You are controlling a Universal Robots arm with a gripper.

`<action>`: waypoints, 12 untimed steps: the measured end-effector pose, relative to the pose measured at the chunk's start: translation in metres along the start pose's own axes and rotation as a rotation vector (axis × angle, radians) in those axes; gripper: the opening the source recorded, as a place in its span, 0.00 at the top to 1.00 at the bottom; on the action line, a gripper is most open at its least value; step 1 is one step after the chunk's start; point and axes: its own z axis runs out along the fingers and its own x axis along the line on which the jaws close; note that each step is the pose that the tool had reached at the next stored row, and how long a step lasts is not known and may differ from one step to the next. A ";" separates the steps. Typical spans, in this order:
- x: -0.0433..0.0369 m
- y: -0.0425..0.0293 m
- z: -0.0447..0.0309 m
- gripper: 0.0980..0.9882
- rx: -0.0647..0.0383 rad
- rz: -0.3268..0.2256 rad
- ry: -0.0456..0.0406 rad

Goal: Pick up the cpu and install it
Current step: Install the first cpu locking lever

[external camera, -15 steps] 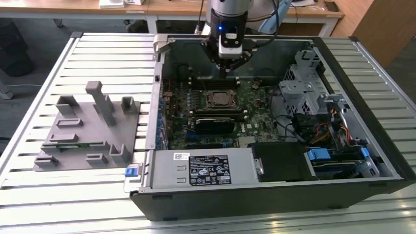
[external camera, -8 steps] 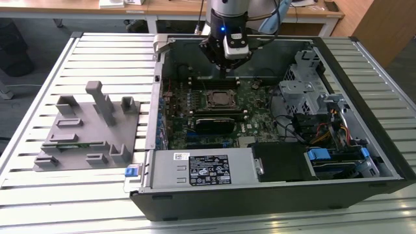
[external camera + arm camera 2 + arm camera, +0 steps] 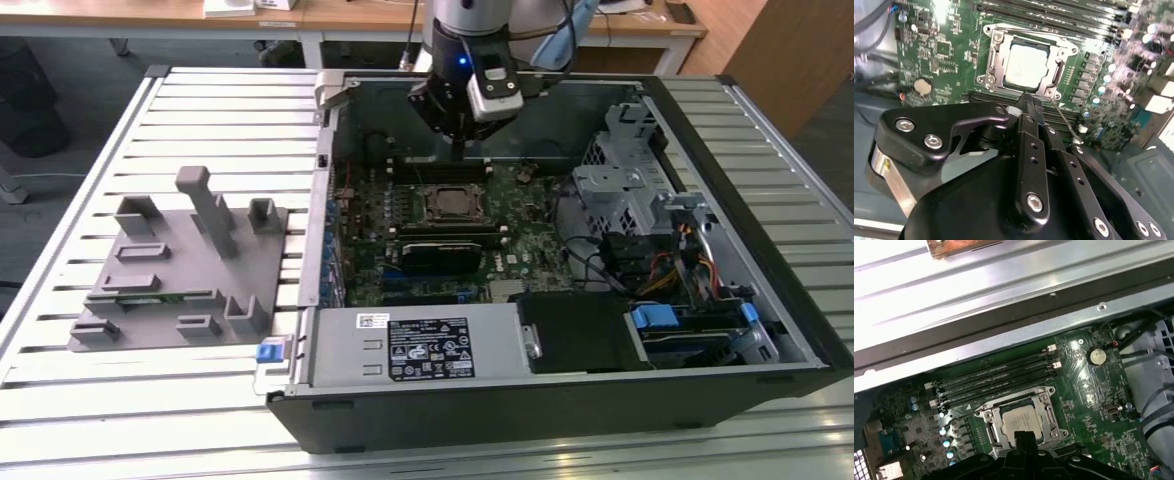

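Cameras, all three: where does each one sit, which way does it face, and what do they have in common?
Exterior view: off the arm, high above the slatted table, looking down into the open computer case; shows the arm and gripper over the motherboard.
Second wrist view: rides at the wrist, looking along the shut gripper at the cpu in its socket.
First wrist view: rides at the wrist, facing the motherboard and case wall; gripper tip shows.
Shared: all three show the cpu and the gripper.
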 end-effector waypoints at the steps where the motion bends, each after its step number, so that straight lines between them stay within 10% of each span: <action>1: 0.0000 0.0000 0.0001 0.99 -0.001 -0.018 0.0005; 12: 0.0000 -0.0001 0.0014 0.99 -0.006 -0.219 0.0064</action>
